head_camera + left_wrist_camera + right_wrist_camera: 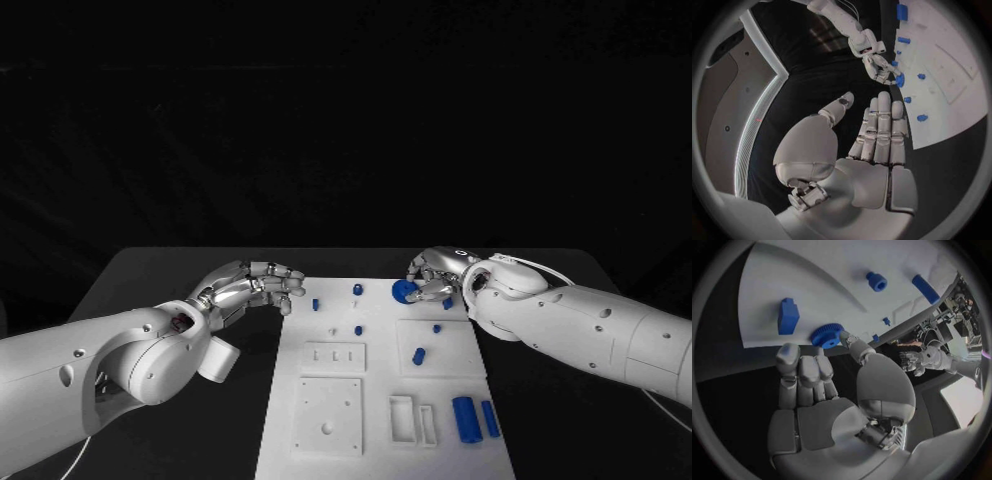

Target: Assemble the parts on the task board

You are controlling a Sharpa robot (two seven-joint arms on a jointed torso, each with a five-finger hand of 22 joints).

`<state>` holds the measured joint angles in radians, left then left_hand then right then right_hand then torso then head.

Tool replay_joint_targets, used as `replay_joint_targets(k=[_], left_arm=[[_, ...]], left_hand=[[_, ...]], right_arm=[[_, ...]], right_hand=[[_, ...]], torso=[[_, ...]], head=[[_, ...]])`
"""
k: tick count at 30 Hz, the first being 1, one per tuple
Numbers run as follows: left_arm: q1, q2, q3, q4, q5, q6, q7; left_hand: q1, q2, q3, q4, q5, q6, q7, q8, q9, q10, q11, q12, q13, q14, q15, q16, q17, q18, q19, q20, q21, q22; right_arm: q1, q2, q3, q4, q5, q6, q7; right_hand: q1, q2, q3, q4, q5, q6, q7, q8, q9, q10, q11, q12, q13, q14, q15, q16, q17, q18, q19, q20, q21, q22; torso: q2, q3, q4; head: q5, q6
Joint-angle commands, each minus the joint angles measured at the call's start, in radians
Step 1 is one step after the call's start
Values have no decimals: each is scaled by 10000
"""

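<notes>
Black table under a dark backdrop, white task board lying at its centre. Right hand: at the board's 1 o'clock corner, closing on a blue toothed wheel, not yet gripped, with the thumb at its edge; in the right wrist view the wheel sits at the board's edge with the other fingers curled close together beside it. Blue block: on the board just beside the wheel; whether it touches the hand cannot be told. Left hand: over the bare table just off the board's 10 o'clock edge, holding nothing, fingers straight and side by side, thumb apart. Small blue parts: one peg at the board's 12 o'clock end, one near centre. Two long blue pieces: side by side at the board's 5 o'clock corner.
</notes>
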<state>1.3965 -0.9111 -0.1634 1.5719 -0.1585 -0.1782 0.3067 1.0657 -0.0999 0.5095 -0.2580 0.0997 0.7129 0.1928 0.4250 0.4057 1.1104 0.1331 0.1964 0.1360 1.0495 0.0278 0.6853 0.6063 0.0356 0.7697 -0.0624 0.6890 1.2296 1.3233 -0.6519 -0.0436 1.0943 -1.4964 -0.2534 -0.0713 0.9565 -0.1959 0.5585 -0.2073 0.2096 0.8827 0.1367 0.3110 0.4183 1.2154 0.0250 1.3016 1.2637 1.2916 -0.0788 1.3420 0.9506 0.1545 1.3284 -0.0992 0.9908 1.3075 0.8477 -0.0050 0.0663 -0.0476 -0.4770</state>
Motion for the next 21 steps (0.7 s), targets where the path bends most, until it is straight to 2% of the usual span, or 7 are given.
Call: replay_joint_targets(k=[1, 9, 14, 19, 21], left_arm=[[8, 20, 3, 1, -24, 173, 53], [8, 37, 3, -16, -24, 174, 46], [8, 47, 2, -36, -24, 181, 44], [8, 60, 1, -43, -24, 180, 42], [8, 59, 1, -40, -24, 182, 41]], left_hand=[[66, -25, 19, -36, -4, -65, 91, -38, 15, -68, -24, -57, -14, -52, 9, 16, -18, 195, 0, -48, 64, -14], [64, -25, 19, -37, -6, -69, 93, -39, 16, -70, -23, -59, -13, -53, 10, 16, -19, 191, -2, -49, 65, -15], [61, -23, 19, -36, -6, -72, 94, -40, 17, -71, -22, -60, -13, -54, 11, 16, -20, 189, -2, -49, 66, -16], [60, -23, 18, -37, -7, -74, 95, -40, 17, -72, -21, -61, -13, -55, 12, 16, -21, 187, -3, -49, 67, -17], [60, -23, 19, -37, -7, -75, 95, -40, 17, -73, -21, -62, -13, -56, 12, 16, -21, 186, -4, -50, 67, -17]], right_arm=[[-35, 36, -20, 98, -847, -114, -459], [-36, 110, -21, 332, -1673, -248, -1081], [-36, 137, -21, 421, -1778, -433, -1236], [-37, 170, -23, 430, -1785, -305, -1198], [-39, 176, -25, 417, -1807, -243, -1191]], right_hand=[[-73, -119, -8, 39, -85, 230, -50, 129, 70, 91, -63, 56, 14, 8, -120, -21, 29, 1073, -56, -59, 73, 194], [-94, -335, 55, 226, -547, 463, -166, 266, 219, 157, -176, 57, -16, 34, -231, -69, 85, 1073, -47, -94, 127, 179], [-245, -576, 143, 585, -944, 638, -237, 362, 344, 244, -243, 74, -18, 60, -294, -107, 124, 1073, -36, -100, 150, 165], [-176, -580, 223, 663, -1021, 704, -268, 400, 404, 306, -271, 98, -1, 71, -321, -119, 143, 1073, -27, -116, 165, 164], [17, -548, 383, 687, -1334, 744, -290, 418, 455, 344, -293, 101, -2, 84, -343, -134, 159, 1073, -21, -122, 179, 163]], torso=[[2, -2, -5], [3, -1, -4], [4, -4, 2], [5, -3, 9], [5, -4, 9]], head=[[-15, 9], [-30, 9], [-41, 1], [-45, 13], [-56, 2]])
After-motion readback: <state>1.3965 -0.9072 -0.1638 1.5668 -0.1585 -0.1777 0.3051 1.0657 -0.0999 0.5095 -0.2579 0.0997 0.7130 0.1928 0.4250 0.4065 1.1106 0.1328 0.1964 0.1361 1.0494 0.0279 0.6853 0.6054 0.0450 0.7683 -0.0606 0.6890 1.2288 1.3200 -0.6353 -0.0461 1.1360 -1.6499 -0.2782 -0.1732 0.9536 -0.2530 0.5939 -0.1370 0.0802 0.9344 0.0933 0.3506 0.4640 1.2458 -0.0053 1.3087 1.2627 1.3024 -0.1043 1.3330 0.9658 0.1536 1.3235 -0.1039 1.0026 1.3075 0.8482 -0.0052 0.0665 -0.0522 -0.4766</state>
